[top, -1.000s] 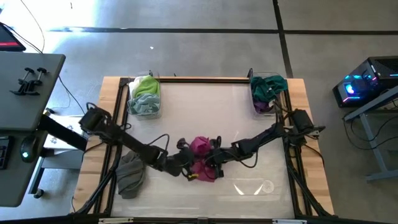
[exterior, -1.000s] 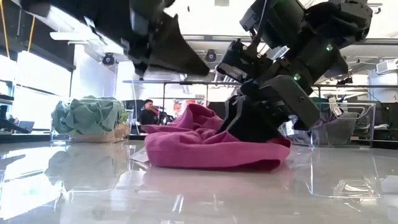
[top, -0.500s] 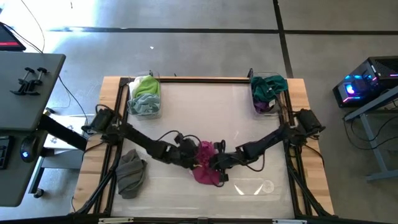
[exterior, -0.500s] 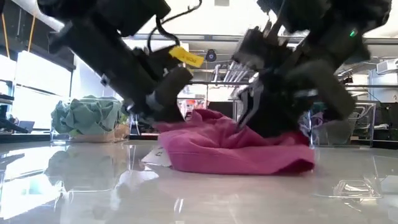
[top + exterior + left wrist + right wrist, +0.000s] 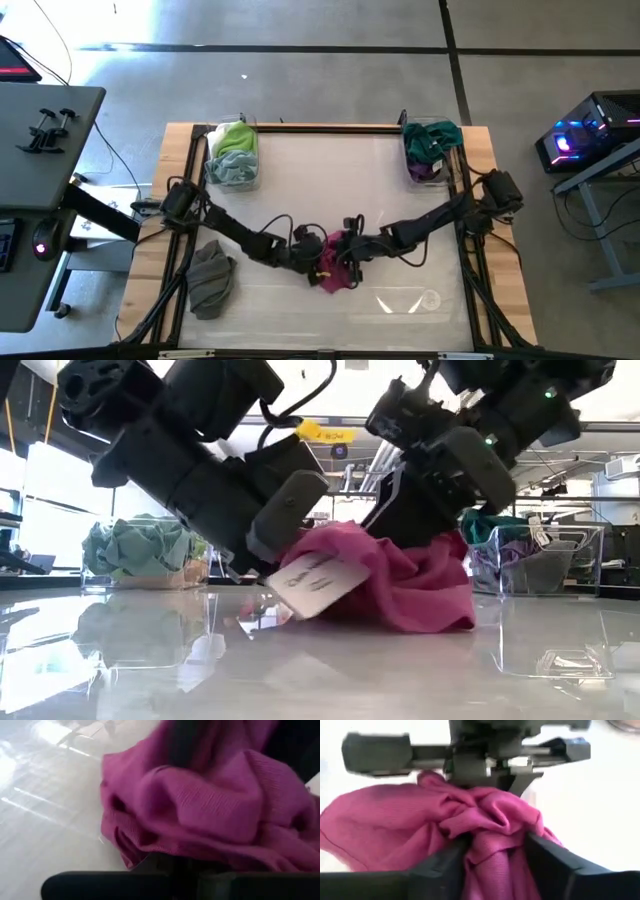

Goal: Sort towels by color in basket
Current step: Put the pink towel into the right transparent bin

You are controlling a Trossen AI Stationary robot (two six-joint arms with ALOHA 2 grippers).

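Both arms meet at the magenta towel (image 5: 335, 265), bunched mid-tabletop (image 5: 330, 180) toward the near edge. The left end effector (image 5: 314, 262) is pinched together on the towel's left side; the right end effector (image 5: 492, 852) has its fingers set apart with a fold of magenta cloth between them, so it reads as a loose hold. Far left of the magenta towel, the left bin (image 5: 232, 157) holds lime green and mint cloths; far right, the right bin (image 5: 430, 150) holds dark green and purple. A grey-brown towel (image 5: 210, 280) lies unsorted well to the left of the magenta towel. So the task looks mostly done, two towels left. Only the low view shows the white tag (image 5: 312, 582) hanging off the towel; only the high view shows the grey-brown towel.
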